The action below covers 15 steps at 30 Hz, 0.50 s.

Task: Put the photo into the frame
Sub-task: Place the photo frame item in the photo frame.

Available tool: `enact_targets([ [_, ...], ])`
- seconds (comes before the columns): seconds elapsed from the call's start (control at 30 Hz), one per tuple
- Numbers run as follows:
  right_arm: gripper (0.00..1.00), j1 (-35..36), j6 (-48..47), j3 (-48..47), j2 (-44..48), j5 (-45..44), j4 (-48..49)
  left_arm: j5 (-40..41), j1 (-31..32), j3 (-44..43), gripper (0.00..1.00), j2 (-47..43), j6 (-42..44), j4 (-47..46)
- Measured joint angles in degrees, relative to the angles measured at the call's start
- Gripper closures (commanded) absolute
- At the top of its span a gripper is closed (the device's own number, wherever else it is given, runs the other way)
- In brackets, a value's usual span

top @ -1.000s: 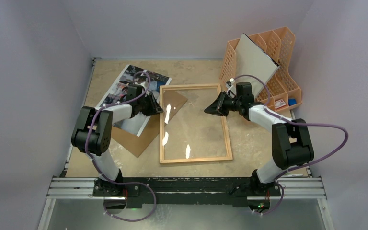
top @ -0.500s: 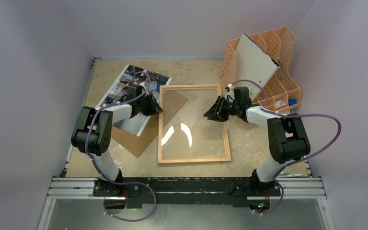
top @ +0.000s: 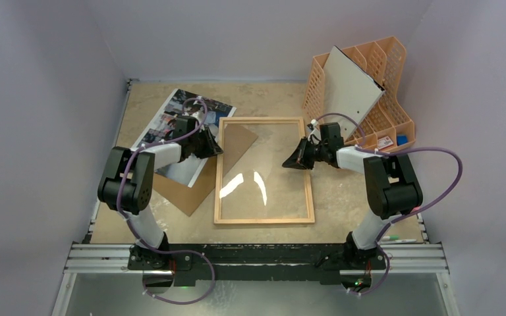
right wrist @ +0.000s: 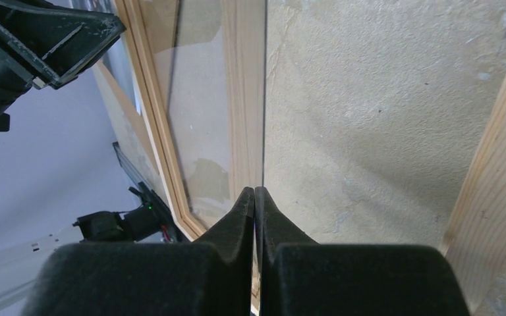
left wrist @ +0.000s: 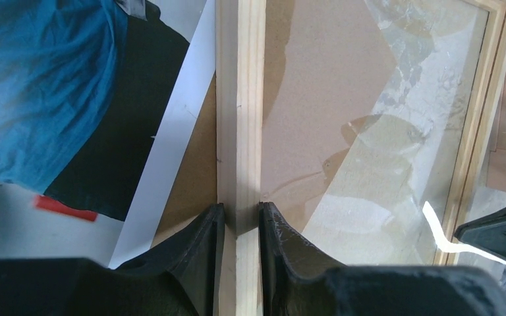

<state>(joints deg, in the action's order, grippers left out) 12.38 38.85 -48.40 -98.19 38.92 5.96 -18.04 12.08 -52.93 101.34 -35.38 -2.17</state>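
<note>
- The frame [top: 264,219] lies on the table [top: 270,99] at the centre of the top view. Its upper-left part rests over a brown panel [top: 188,191].
- The photo [top: 173,116] lies face up at the upper left of the top view, partly over the panel and just beside the frame's left rail. It is not yet in the frame.
- The left gripper [left wrist: 240,210] is clamped on the frame's left rail, with one pad pressed to each side of the wood.
- The right gripper [right wrist: 255,191] is pinched almost together on a thin dark edge just inside the right rail. That edge is judged to be the glass pane [top: 270,191].
- The frame is judged light and stiff, though thin. It is best held across a rail.
- The pane is judged fragile and slippery, so only a light pinch at its edge is called for.
- The photo is judged light, limp and glossy, so it is easily creased or made to slide. It is best taken at a free edge or corner, by the white border.
- Counted:
  - one photo
  - one frame
  - one pane
  - one panel
  - one orange organizer [top: 389,59] at the upper right
  - one white board [top: 349,89] leaning in the organizer
  - two grippers
</note>
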Motion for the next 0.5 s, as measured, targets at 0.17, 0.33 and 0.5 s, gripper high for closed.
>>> enact_targets([
  [0.17, 1.00, -0.04, 1.75, 0.00, 0.00, 2.54, 0.17, 0.72, 0.00, 0.33, 0.72, -0.44, 1.18, -0.39],
  [0.33, 1.00, -0.04, 3.87, 0.00, 0.00, 4.15, 0.22, 1.38, 0.00, 1.57, 0.71, -1.01, 1.53, -2.14],
  [0.5, 1.00, -0.02, 4.79, 0.17, 0.00, 4.15, 0.07, 2.01, 0.00, 4.15, 0.73, -2.21, 1.16, -5.40],
])
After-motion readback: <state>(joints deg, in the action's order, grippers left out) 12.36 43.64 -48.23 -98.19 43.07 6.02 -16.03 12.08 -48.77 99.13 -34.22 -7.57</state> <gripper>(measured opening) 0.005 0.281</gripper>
